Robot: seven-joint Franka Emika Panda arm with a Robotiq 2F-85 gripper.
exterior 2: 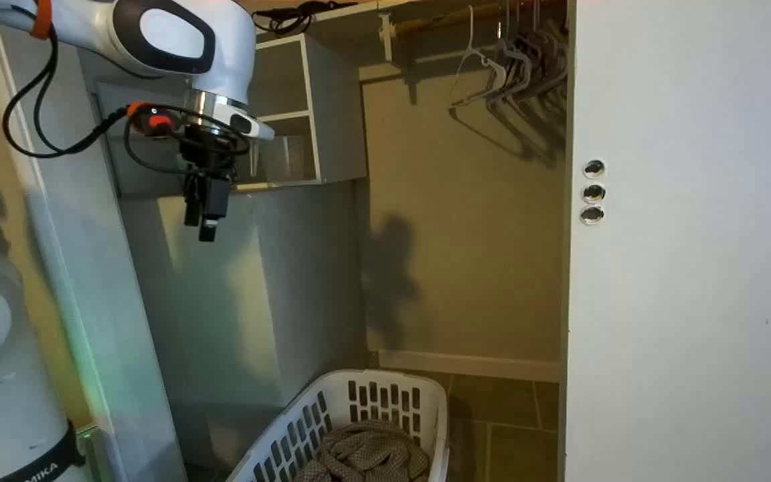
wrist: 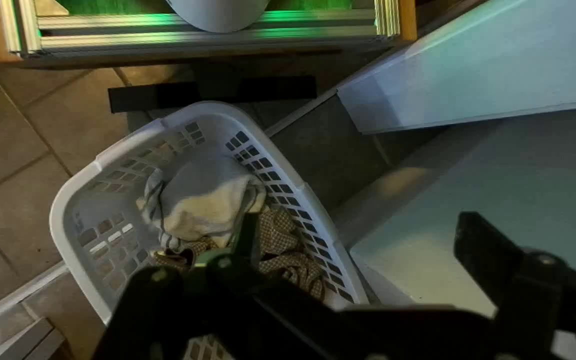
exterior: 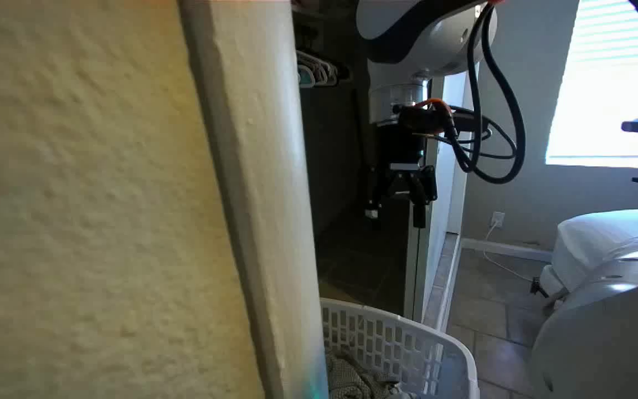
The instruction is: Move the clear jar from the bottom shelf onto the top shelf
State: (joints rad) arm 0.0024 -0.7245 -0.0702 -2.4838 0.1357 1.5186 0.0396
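Spread wide and empty, my fingers [wrist: 488, 256] hung well apart from the clear jar [exterior 2: 290, 158], beyond them and higher on the bottom shelf [exterior 2: 292, 182]; grasp, lift and placement on the top shelf [exterior 2: 285, 116] apparently all lay ahead.

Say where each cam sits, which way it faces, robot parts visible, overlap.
An exterior view: outside a closet, facing in toward the shelf unit; arm, claw, base.
An exterior view: tight beside a textured wall, facing past it, window at right; arm, claw, probably base.
Wrist view: by the claw, looking down at a basket; claw at bottom, probably base at top.
Both exterior views share arm, claw, basket.
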